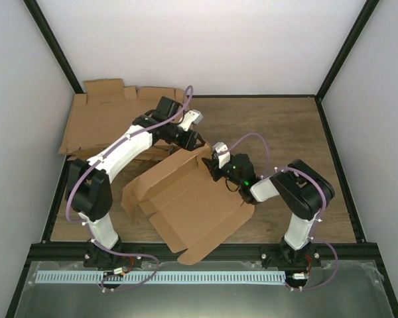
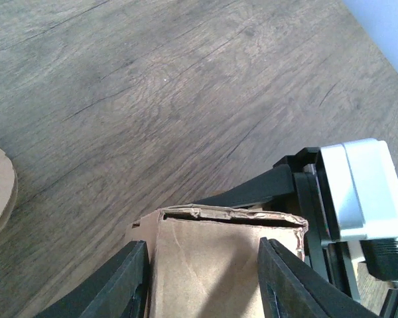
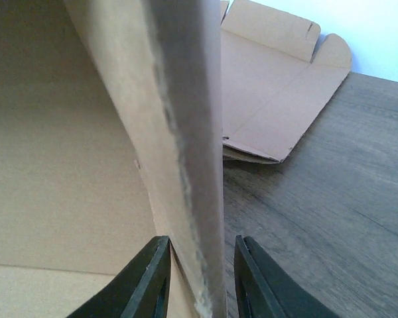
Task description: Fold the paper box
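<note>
The box [image 1: 186,205] lies half folded at the middle of the table [image 1: 285,132], one raised wall inside the half-open left gripper [image 2: 202,246], whose hold I cannot tell, another loose inside the slightly open right gripper [image 3: 199,242], so both walls may fall flat.

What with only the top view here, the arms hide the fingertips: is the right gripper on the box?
Observer: In its wrist view the right gripper sits astride an upright wall of the box, with the wall's edge between the fingers.
Operator: Clamped?
Observer: Seemingly not; a thin gap shows beside one finger.
Operator: And the left?
Observer: The left gripper has a doubled flap filling the space between its fingers; whether it grips is unclear.
</note>
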Robot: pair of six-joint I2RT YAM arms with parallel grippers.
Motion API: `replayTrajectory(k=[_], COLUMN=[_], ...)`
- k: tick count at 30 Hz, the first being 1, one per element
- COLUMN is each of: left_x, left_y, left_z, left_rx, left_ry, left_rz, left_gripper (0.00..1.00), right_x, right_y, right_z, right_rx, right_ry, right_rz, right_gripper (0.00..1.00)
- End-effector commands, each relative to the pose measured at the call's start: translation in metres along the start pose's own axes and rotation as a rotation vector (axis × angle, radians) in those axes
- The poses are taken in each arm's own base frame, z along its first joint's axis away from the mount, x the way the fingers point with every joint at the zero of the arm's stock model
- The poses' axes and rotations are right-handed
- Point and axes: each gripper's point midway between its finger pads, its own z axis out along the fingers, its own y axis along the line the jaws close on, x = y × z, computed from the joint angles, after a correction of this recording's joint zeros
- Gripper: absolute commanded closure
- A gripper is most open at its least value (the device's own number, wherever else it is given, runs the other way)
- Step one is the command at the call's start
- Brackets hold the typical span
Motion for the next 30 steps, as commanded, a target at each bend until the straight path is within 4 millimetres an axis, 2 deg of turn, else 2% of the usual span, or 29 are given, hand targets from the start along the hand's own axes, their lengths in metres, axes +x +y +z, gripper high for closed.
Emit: replayTrajectory(k=[1, 13, 18, 21, 23, 27, 30], left_x=[0.017, 0.025, 0.028, 0.029, 0.03, 0.031, 0.032], left_y=[0.009, 0.005, 0.007, 0.007, 0.007, 0.006, 0.006], left_z=[0.012, 0.015, 0.015, 0.016, 0.016, 0.015, 0.014], left_rx=[-0.004, 0.025, 0.019, 0.019, 0.019, 0.022, 0.022], left_ry=[0.052, 0.079, 0.084, 0.086, 0.087, 0.086, 0.084], left_rz=[-0.018, -0.032, -0.037, -0.039, -0.039, -0.039, -0.038], left_gripper=[0.53, 0.54, 0.54, 0.54, 0.54, 0.54, 0.54], right_x=[-0.006, -0.01, -0.008, -0.007, -0.005, -0.006, -0.013], right_y=[0.004, -0.004, -0.013, -0.017, -0.018, -0.016, -0.012], right_z=[0.006, 0.03, 0.033, 0.033, 0.033, 0.03, 0.029], right_rx=[-0.009, 0.078, 0.177, 0.226, 0.238, 0.229, 0.208], right_ry=[-0.047, -0.076, -0.076, -0.069, -0.055, -0.056, -0.072], right_rz=[-0.003, -0.034, -0.035, -0.03, -0.034, -0.036, -0.044], right_gripper=[0.69, 0.69, 0.97, 0.99, 0.98, 0.77, 0.69])
